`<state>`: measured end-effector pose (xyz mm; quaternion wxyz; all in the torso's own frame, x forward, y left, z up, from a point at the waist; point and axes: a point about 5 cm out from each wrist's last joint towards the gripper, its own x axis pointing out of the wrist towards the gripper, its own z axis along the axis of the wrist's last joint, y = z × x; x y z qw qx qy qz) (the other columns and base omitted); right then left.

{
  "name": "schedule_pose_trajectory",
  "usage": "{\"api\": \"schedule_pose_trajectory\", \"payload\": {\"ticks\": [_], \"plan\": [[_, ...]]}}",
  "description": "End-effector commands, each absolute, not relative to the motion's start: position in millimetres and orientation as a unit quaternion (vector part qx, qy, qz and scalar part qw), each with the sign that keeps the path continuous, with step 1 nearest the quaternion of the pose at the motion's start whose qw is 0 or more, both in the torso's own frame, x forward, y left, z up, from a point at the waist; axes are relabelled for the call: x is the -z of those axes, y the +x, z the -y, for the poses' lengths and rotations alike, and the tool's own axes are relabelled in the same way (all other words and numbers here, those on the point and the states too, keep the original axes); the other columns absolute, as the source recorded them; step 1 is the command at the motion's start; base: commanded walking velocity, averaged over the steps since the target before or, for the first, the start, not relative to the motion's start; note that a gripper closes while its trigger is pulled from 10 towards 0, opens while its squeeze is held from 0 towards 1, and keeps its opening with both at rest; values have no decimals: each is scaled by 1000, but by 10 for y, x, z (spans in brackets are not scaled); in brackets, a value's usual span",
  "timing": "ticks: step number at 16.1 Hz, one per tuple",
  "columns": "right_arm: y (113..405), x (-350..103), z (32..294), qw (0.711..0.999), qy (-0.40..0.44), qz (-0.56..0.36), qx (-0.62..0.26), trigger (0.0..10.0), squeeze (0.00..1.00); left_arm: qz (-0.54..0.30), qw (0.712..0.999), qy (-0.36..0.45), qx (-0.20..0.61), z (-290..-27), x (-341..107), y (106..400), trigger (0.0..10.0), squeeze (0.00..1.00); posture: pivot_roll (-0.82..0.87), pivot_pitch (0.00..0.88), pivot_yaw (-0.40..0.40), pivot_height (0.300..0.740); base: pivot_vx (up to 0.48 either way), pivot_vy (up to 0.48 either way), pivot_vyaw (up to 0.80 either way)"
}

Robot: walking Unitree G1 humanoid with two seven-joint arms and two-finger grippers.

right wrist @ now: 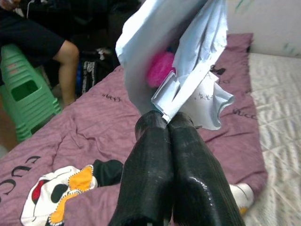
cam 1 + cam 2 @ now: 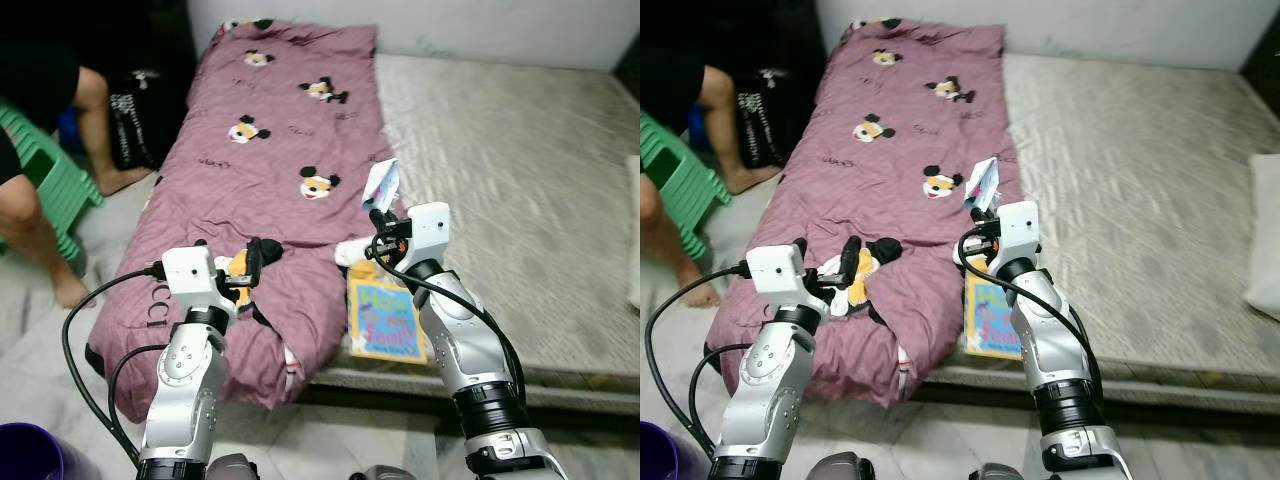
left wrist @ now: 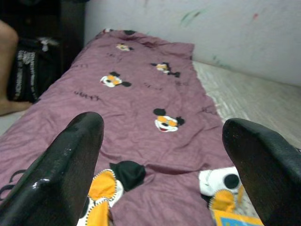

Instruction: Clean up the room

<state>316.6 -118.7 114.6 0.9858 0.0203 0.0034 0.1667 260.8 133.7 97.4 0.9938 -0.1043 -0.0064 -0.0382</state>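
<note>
Far left, green stool (image 2: 55, 175) and a person's bare legs (image 2: 30, 235) beside the bed (image 2: 520, 150); left pincer (image 2: 250, 262) spread wide, empty, over the purple blanket (image 2: 270, 150); right pincer (image 2: 378, 218) pinched tight on a crumpled wrapper (image 2: 381, 183), above a picture book (image 2: 385, 320) at the mattress edge; open mattress to the right.

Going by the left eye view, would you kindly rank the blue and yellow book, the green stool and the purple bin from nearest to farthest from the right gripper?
From the right gripper, shut on a crumpled wrapper:
1. Blue and yellow book, just below it at the mattress edge.
2. Green stool, far on the robot's left, beside the seated person.
3. Purple bin, on the floor at the robot's lower left.
</note>
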Motion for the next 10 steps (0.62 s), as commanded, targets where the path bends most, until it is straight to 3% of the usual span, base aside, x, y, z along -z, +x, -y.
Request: {"api": "schedule_pose_trajectory", "payload": {"ticks": [1, 10], "plan": [[3174, -1172, 1181, 986, 21, 2, -167, 10000, 0, 15, 994, -104, 42, -1334, -1011, 2612, 10000, 0, -18, 44, -18, 740, 300, 0, 0], [3175, -1156, 1205, 986, 32, 0, -163, 10000, 0, -5, 995, -101, 21, -1352, -956, 2626, 10000, 0, -16, 44, -17, 740, 0, 0, 0]]}}
